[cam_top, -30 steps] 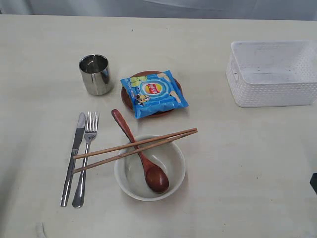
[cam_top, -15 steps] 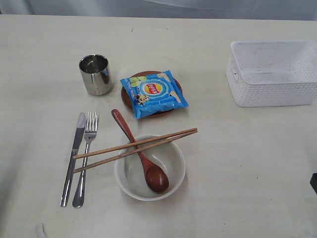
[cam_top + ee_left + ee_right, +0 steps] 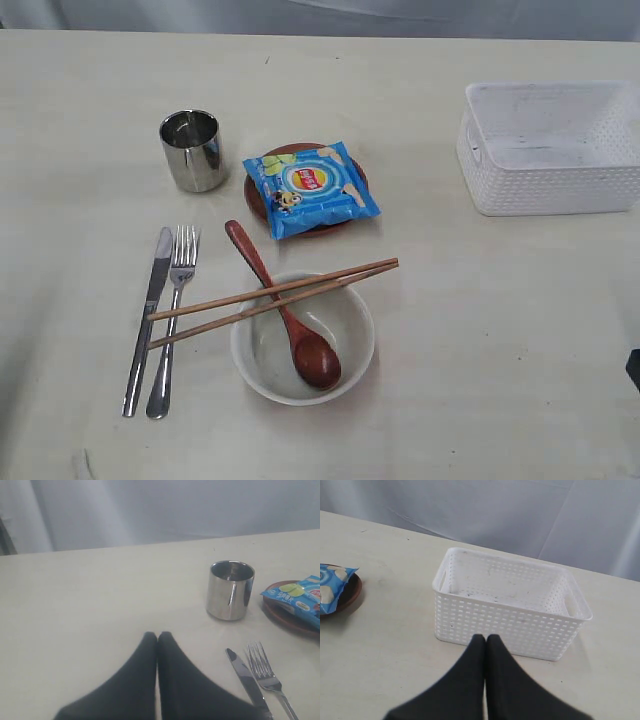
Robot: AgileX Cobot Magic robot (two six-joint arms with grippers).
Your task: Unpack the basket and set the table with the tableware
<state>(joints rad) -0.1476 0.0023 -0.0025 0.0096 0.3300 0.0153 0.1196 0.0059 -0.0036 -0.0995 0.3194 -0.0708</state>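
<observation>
Basket (image 3: 545,190) — white lattice, on the right of the table (image 3: 480,320), well apart from the rest. Steel cup (image 3: 192,150) stands upright just beside the brown plate (image 3: 255,195), which bears a blue snack packet (image 3: 312,188). Knife (image 3: 147,320) and fork (image 3: 172,320) lie side by side, left of the white bowl (image 3: 258,350). Wooden spoon (image 3: 315,362) rests in the bowl, with chopsticks (image 3: 330,278) across its rim. Left gripper (image 3: 157,637) and right gripper (image 3: 486,639) — jaws pressed together, holding nothing.

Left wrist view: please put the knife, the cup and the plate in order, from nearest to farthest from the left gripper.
From the left gripper:
1. Knife, flat beside the fork.
2. Cup, upright beyond the knife's tip.
3. Plate, under the packet, past the cup.
</observation>
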